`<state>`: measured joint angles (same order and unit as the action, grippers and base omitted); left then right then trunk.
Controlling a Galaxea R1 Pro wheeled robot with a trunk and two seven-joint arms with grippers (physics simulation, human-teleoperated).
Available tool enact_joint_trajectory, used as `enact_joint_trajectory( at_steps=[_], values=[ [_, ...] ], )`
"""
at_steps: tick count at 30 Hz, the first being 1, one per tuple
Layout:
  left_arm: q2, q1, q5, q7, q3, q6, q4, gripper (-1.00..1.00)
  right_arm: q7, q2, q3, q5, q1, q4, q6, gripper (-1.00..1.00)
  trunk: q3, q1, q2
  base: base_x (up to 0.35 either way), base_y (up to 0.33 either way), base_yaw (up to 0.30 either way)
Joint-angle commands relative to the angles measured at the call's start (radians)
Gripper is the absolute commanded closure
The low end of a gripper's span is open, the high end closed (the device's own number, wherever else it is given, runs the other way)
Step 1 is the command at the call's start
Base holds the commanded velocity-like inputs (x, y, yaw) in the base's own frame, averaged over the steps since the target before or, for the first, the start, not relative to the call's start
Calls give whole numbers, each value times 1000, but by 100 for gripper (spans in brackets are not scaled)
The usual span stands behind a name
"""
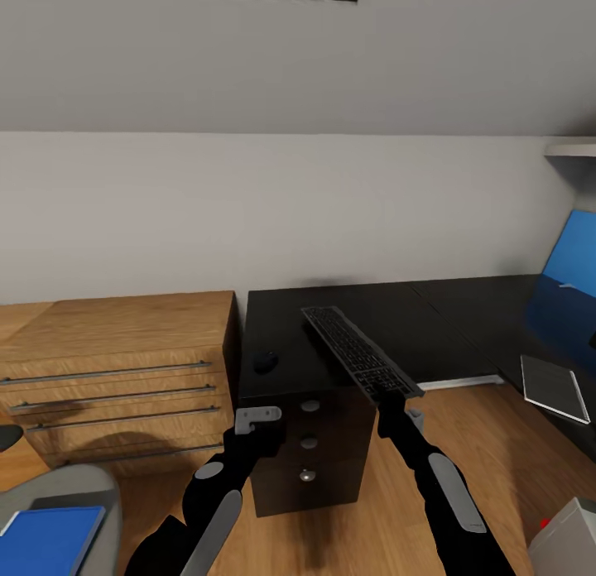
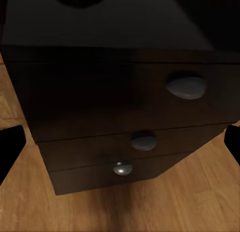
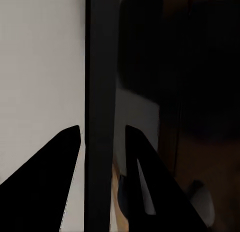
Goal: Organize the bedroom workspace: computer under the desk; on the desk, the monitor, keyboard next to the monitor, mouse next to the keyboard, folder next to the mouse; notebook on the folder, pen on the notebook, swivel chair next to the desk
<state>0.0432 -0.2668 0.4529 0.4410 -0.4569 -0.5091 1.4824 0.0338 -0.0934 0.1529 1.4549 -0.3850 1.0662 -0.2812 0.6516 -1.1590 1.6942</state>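
The right pincer [image 1: 391,404] grips the keyboard [image 1: 358,351] by its near end, its fingers [image 3: 57,177] pressed against both faces, holding it tilted above the black tabletop [image 1: 414,311]. The mouse [image 1: 265,361] lies on the tabletop near the left corner. The left pincer [image 1: 258,417] hangs spread open before the drawer knobs [image 2: 186,86]. A light-wood cabinet [image 1: 116,377] stands just beside the desk; the blue folder [image 1: 50,539] rests on the chair seat [image 1: 74,489].

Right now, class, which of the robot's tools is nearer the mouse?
Left. The left tool hangs just below the mouse, by the drawer front; the right tool, gripping the keyboard, is farther away.
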Motion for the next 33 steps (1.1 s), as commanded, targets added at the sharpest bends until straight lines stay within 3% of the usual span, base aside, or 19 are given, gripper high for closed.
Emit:
enact_joint_trajectory(
  at_steps=[1,5,13,14,31,32,33],
  values=[
    [0,-1,10,10,-2,-2,1,-100,-5,-1,2,-1,0,-3,-8,100,0,0,0,0,0,123],
    [0,-1,10,10,-1,-2,1,-100,-11,-2,2,30,0,-3,-9,100,-3,0,0,0,0,142],
    [0,-1,10,10,-1,-2,1,-100,-11,-1,2,30,0,-3,-10,100,-4,0,0,0,0,44],
    [0,-1,10,10,-1,-2,1,-100,-11,-1,2,-250,0,-3,-10,100,-4,0,0,0,0,3],
    [0,-1,9,10,-2,-2,1,-100,-17,-1,1,-251,0,-4,-10,100,-4,0,0,0,0,0],
    [0,-1,9,10,-2,-2,1,-100,-17,-1,1,-251,0,-5,-10,-100,-4,0,0,0,0,0],
    [0,0,9,10,-2,-2,1,-100,-18,-1,1,-251,0,-9,-10,-100,-4,0,0,0,0,0]
  ],
)
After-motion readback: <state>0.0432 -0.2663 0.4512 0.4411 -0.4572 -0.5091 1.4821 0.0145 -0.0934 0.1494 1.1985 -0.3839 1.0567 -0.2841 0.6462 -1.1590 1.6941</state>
